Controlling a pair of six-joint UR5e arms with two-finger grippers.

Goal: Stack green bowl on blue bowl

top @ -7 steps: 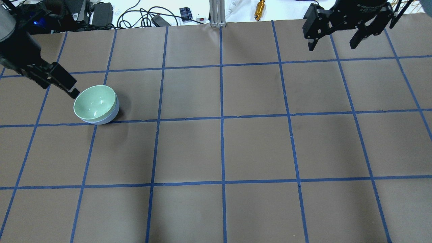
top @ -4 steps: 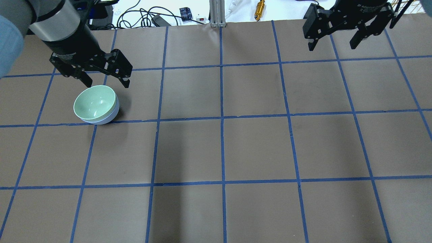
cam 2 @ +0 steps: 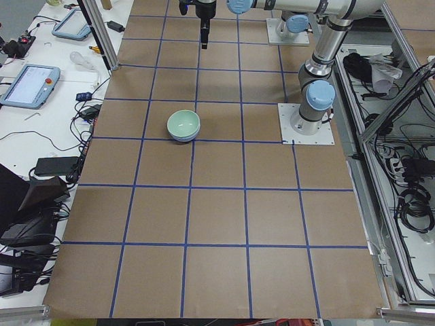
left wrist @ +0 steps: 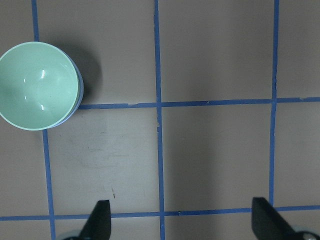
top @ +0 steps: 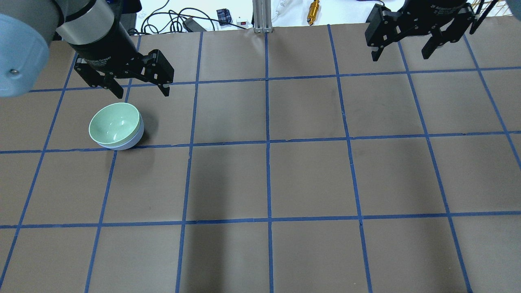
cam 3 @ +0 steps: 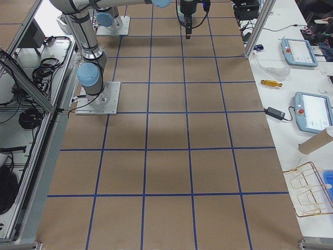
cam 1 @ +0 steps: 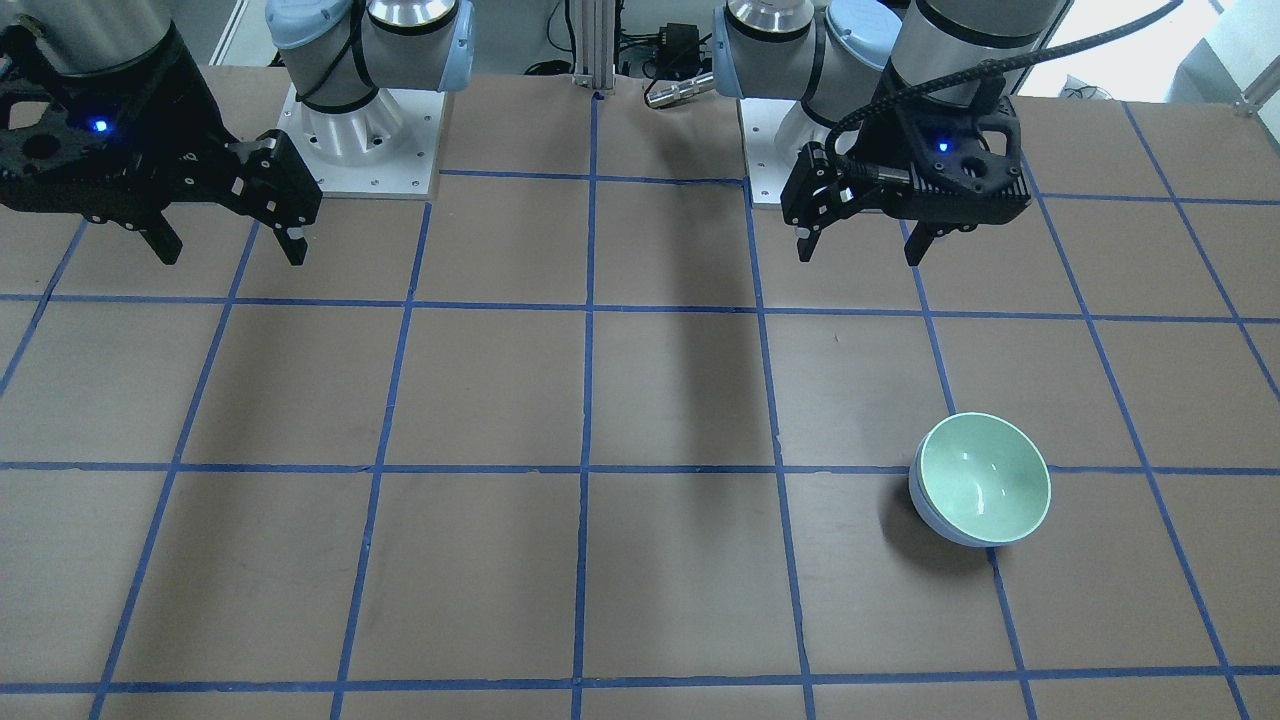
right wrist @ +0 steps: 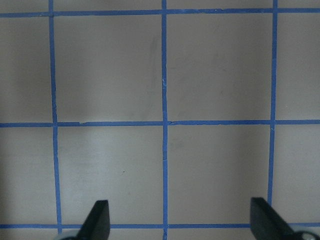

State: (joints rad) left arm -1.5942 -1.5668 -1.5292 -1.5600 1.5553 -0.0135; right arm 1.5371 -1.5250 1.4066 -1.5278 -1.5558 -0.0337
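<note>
The green bowl (top: 115, 124) sits nested inside the blue bowl (top: 133, 141) on the table's left side. Only the blue bowl's outer edge shows. The stack also shows in the front view, green bowl (cam 1: 985, 478) in blue bowl (cam 1: 920, 507), and in the left wrist view, green bowl (left wrist: 37, 85) and blue rim (left wrist: 78, 92). My left gripper (top: 142, 93) hangs open and empty, raised above the table, apart from the bowls; it also shows in the front view (cam 1: 858, 255). My right gripper (top: 399, 57) is open and empty at the far right, also in the front view (cam 1: 232, 257).
The table is brown paper with a blue tape grid (top: 268, 142). Cables, a gold part (top: 313, 10) and an aluminium post (top: 260, 16) lie past its far edge. The arm bases (cam 1: 360, 130) stand at the robot's side. Tablets (cam 3: 312, 112) lie beside the table.
My left gripper has turned, high above the table, and moved right, and now hangs open behind the stack. The bowls and the right arm have not moved.
</note>
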